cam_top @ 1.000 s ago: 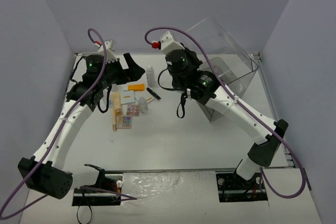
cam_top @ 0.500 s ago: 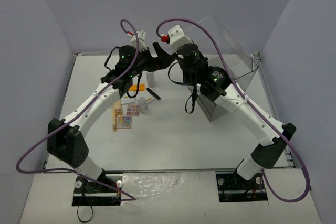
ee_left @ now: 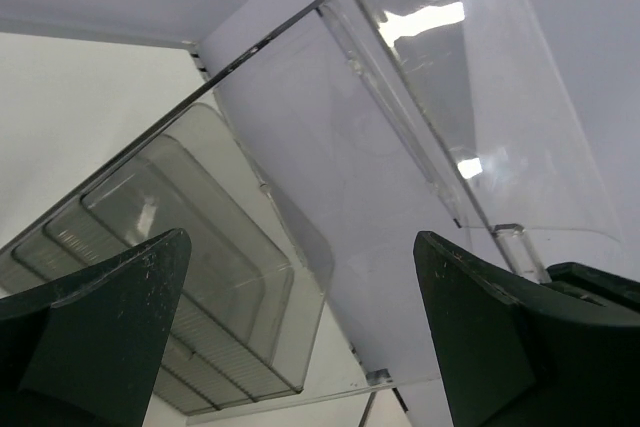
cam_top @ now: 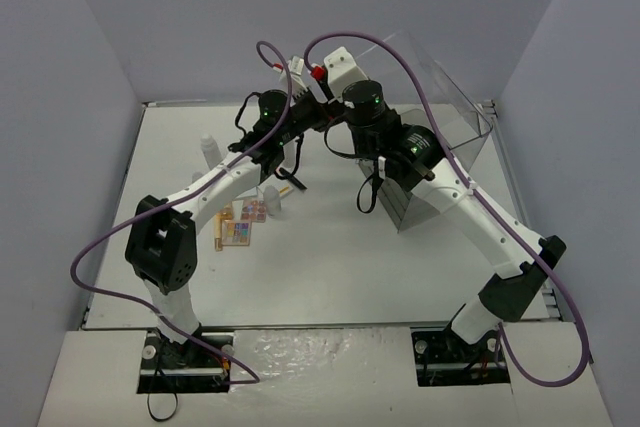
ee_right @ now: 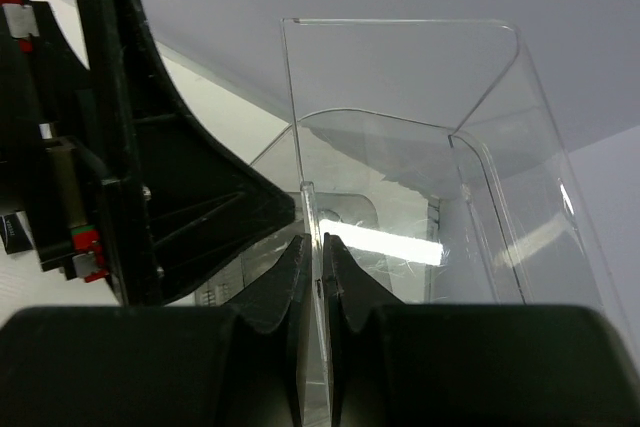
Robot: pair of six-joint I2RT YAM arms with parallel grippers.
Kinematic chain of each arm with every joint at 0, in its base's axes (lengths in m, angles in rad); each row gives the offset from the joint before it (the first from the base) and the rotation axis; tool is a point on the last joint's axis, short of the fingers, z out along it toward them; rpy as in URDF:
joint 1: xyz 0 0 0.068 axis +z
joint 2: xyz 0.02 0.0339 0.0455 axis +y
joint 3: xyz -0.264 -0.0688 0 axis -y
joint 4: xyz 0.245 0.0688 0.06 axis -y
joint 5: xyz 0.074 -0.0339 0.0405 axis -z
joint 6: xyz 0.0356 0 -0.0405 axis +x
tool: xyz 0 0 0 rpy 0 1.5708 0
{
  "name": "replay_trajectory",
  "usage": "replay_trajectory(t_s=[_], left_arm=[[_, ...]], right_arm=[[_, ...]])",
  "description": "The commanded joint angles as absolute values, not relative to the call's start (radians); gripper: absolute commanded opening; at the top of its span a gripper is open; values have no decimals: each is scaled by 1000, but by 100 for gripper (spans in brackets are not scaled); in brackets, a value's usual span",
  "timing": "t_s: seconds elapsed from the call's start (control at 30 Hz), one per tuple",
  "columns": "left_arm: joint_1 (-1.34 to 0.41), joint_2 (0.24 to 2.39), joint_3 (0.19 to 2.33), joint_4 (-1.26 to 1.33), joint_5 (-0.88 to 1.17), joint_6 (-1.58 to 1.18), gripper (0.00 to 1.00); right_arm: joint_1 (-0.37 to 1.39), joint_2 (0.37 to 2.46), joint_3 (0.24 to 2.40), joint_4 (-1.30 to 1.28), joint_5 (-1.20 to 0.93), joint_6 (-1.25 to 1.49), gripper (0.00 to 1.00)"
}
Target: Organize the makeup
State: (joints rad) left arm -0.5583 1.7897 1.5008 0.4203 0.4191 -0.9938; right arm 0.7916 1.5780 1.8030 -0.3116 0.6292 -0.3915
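Observation:
The makeup lies left of centre: a white bottle [cam_top: 208, 150], another white bottle [cam_top: 271, 198], the multicolour eyeshadow palette [cam_top: 238, 233], a beige tube [cam_top: 219, 230] and a black slim tube [cam_top: 294, 181]. The orange case and white compact are hidden under my left arm. My right gripper [cam_top: 322, 110] is shut on the edge of the clear case's raised lid [ee_right: 400, 77], with the fingers [ee_right: 296, 272] pinching the panel. My left gripper [cam_top: 305, 117] is open and empty right beside it, facing the lid [ee_left: 480, 97]; its fingers [ee_left: 110, 327] hold nothing.
The large clear plastic case with drawers [cam_top: 445, 142] stands at the back right, and its drawers show in the left wrist view [ee_left: 200, 277]. Grey walls close in the table. The left gripper's black body [ee_right: 150, 177] fills the left of the right wrist view.
My left arm has swung from the far left, over the makeup, up to the lid beside the right gripper. The right gripper has turned slightly in place and still grips the lid.

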Motion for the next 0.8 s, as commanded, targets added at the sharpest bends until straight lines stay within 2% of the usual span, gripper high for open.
replay_trajectory(t_s=[0.0, 0.27, 0.5, 0.77], left_arm=[[-591, 1794, 1593, 651, 456, -1132, 92], [-620, 1806, 1609, 691, 457, -1170, 92], [-635, 1808, 1621, 716, 448, -1190, 92], [-649, 1819, 1646, 718, 445, -1192, 92]], right_arm=[[775, 1526, 1852, -257, 642, -379, 4], [772, 1527, 1860, -258, 627, -370, 5], [770, 1514, 1873, -259, 608, -359, 21], [770, 1498, 1885, -262, 565, -327, 35]])
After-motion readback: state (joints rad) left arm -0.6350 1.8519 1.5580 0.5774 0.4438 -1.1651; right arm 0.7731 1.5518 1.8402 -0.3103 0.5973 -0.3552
